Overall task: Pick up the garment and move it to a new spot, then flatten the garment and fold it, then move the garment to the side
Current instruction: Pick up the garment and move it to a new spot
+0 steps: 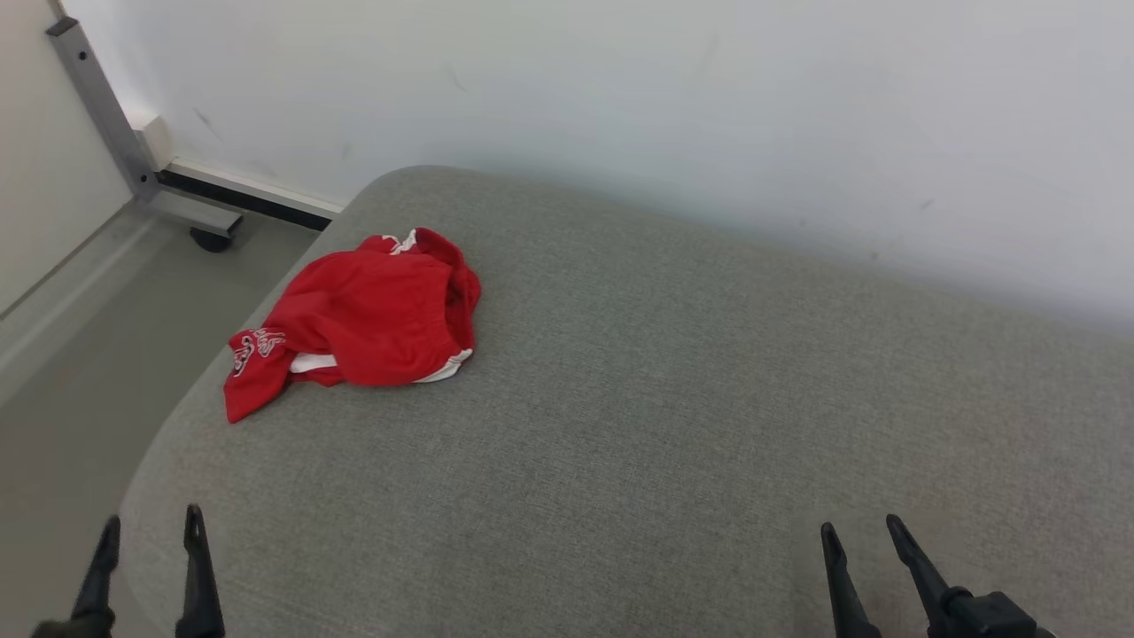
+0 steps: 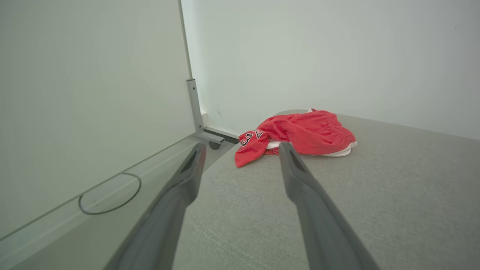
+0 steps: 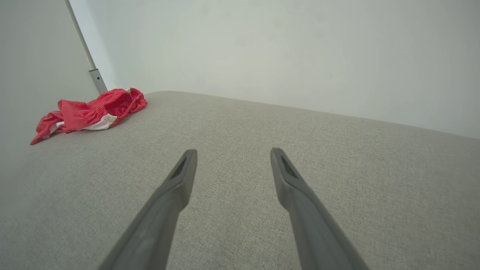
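1. Red garment (image 1: 359, 319) lies crumpled on the grey cushion (image 1: 673, 416), at ten o'clock in the head view, close to the cushion's left edge and its rounded far corner
2. White trim peeks out along its near hem and again at its far side. A flap with white lettering sticks out toward seven o'clock, right by the edge
3. Left gripper (image 1: 151, 518) sits at seven o'clock, fingers spread apart with nothing between them, straddling the cushion's near left edge
4. Along the left wrist view the garment is dead ahead at twelve o'clock, beyond the fingertips. One tip lines up with its near hem in that view, but the head view shows bare cushion between them
5. Right gripper (image 1: 861, 525) is at five o'clock, jaws wide and empty, over bare cushion and well apart from the garment
6. From the right wrist the garment shows far off at ten o'clock
7. Whether either gripper touches the cushion, I cannot tell
8. Behind the cushion runs a white wall (image 1: 673, 97). At eleven o'clock a grey metal post (image 1: 93, 97) on a dark caster (image 1: 211, 237) stands on the floor (image 1: 62, 390)
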